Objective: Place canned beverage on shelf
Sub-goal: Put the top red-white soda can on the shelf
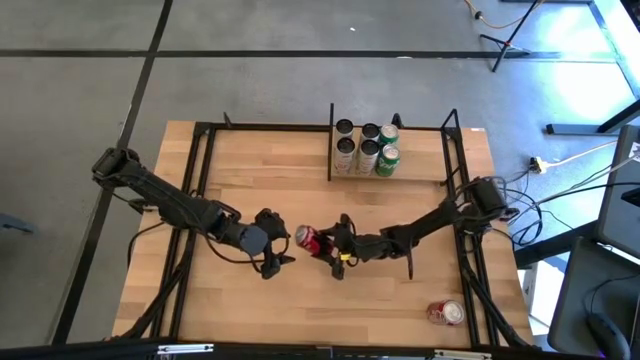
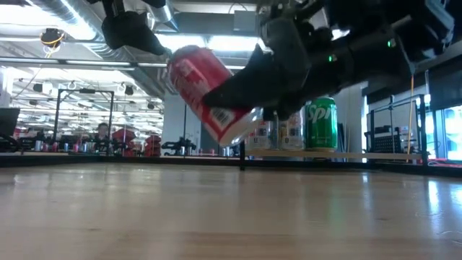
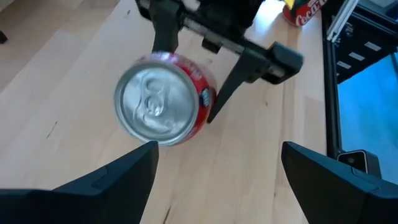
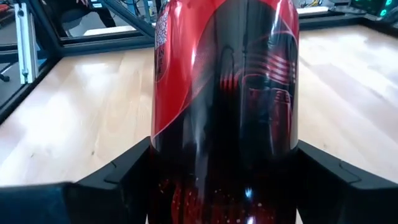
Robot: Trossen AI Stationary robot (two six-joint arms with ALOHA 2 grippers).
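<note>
A red beverage can (image 1: 307, 240) hangs above the middle of the table, held by my right gripper (image 1: 326, 244). It also shows tilted in the low view (image 2: 206, 94), and its silver top (image 3: 158, 102) faces my left wrist camera. My left gripper (image 1: 278, 252) is open and empty just left of the can, its fingers (image 3: 124, 180) short of it. The shelf (image 1: 420, 158), a light wooden board framed by black rods, is at the table's far edge. Several cans (image 1: 366, 148) stand upright on its left half. My right gripper pinches the can's side wall (image 4: 227, 93) between its two fingers (image 4: 118, 177), one on each side, on the half toward the can's bottom end (image 2: 234, 119). The fingers come about level from the table's right and lie across the can. The can is lifted clear and tilted, its top toward my left arm.
A second red can (image 1: 446, 312) stands upright near the table's front right corner. Black frame rods (image 1: 205, 170) run along the table's left and right sides. The shelf's right half is bare board.
</note>
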